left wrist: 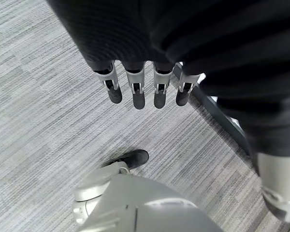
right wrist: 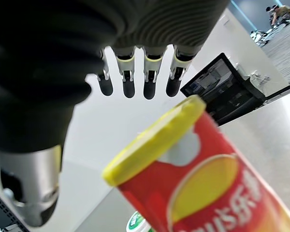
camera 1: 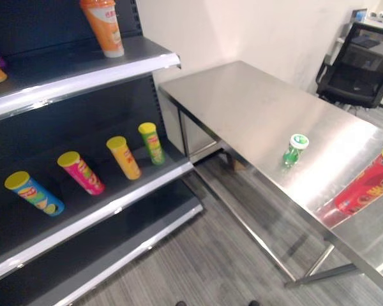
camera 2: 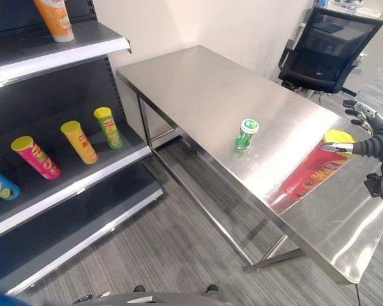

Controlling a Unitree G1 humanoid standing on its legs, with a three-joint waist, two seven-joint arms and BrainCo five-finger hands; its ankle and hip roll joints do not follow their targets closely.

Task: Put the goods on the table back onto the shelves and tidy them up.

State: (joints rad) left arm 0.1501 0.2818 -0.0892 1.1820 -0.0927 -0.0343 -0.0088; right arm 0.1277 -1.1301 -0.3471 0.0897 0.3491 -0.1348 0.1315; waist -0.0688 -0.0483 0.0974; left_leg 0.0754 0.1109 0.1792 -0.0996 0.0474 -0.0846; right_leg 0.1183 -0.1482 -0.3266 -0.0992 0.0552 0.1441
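A red chip can with a yellow lid [camera 2: 316,167] stands upright near the right end of the steel table [camera 2: 198,83]. My right hand [camera 2: 378,141] hovers at the lid end, open, with straight fingers [right wrist: 129,79] spread beyond the lid and the thumb beside it, not closed on the can [right wrist: 198,188]. A small green bottle with a white cap [camera 2: 246,134] stands upright a little left of the can. My left hand [left wrist: 145,89] hangs over the grey floor, its fingers straight and holding nothing.
The dark shelf unit on the left holds blue [camera 1: 34,192], pink [camera 1: 80,172], yellow [camera 1: 124,157] and green [camera 1: 152,143] cans standing upright on the middle shelf, and an orange can [camera 1: 103,25] on the upper shelf. A black office chair [camera 2: 325,51] stands beyond the table.
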